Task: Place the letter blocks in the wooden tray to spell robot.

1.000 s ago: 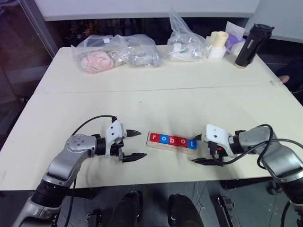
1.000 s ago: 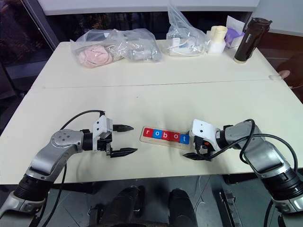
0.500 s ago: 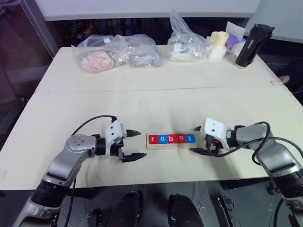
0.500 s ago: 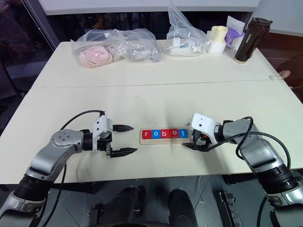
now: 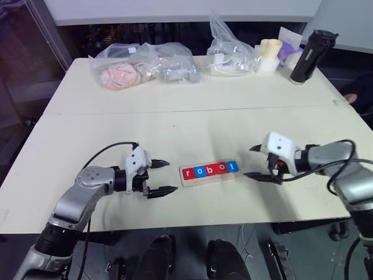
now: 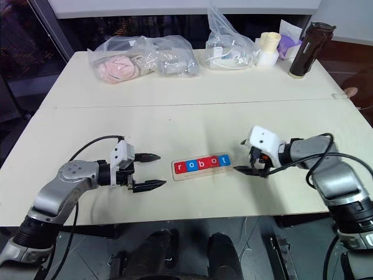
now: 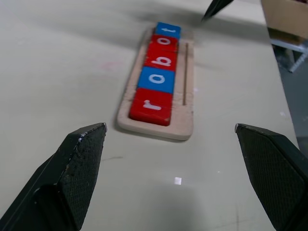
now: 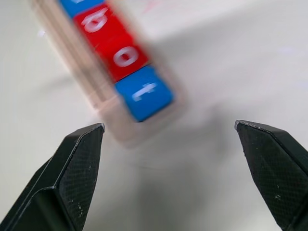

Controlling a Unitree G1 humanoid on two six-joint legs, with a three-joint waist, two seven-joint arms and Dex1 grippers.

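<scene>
Letter blocks (image 5: 210, 170): glossy square tiles spelling robot | wooden tray (image 7: 186, 103): pale, grooved | both tools spread, empty

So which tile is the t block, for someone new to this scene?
On the cream table, near its front edge, a wooden tray lies between the two claws. The t block is the blue tile at the end nearest the right claw, beside a red o.

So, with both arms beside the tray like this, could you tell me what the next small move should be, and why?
Probably just draw the right gripper further back from the pale wooden tray. The five red and blue letter blocks already sit in it reading "robot", and both the right and left gripper have their fingers open and empty, so nothing looks left to place.
</scene>
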